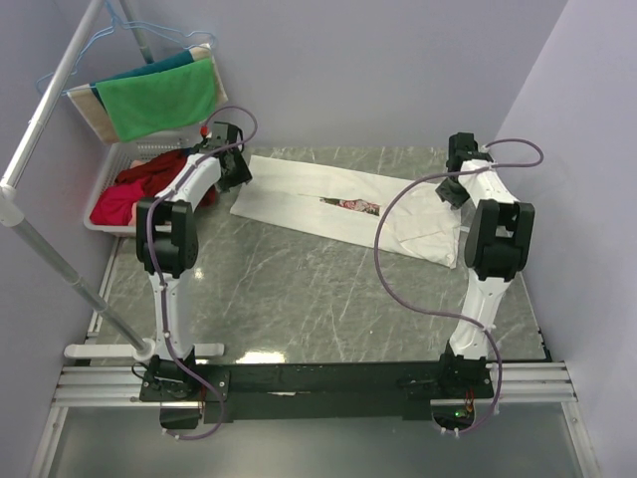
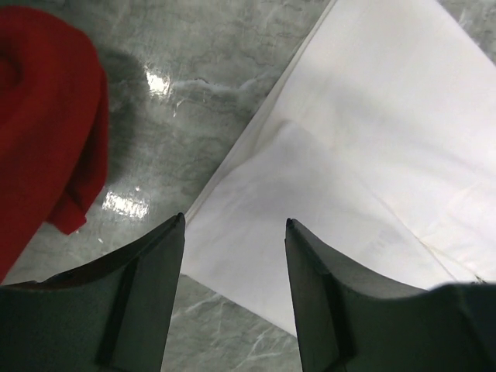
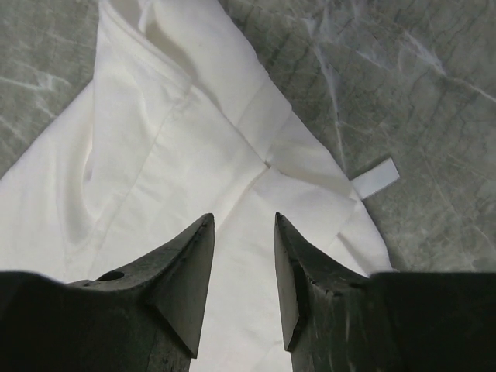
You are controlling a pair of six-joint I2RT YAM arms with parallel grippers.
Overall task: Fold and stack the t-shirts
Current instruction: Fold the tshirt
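A white t-shirt (image 1: 338, 204) lies on the grey marble table, folded lengthwise into a long strip, with a slit of pink floral print showing at its middle. My left gripper (image 1: 237, 169) is open and empty above the strip's left end (image 2: 341, 155); its jaws straddle the near corner of the cloth. My right gripper (image 1: 453, 189) is open and empty above the strip's right end, where the folded sleeves and a small white tag (image 3: 376, 178) show. The cloth (image 3: 178, 139) lies flat below the fingers.
A white basket (image 1: 105, 194) at the far left holds red clothes (image 1: 139, 184), also seen in the left wrist view (image 2: 46, 116). Green and teal cloths (image 1: 159, 95) hang over a rack behind it. A metal pole (image 1: 50, 90) runs along the left. Walls stand close at the back and right.
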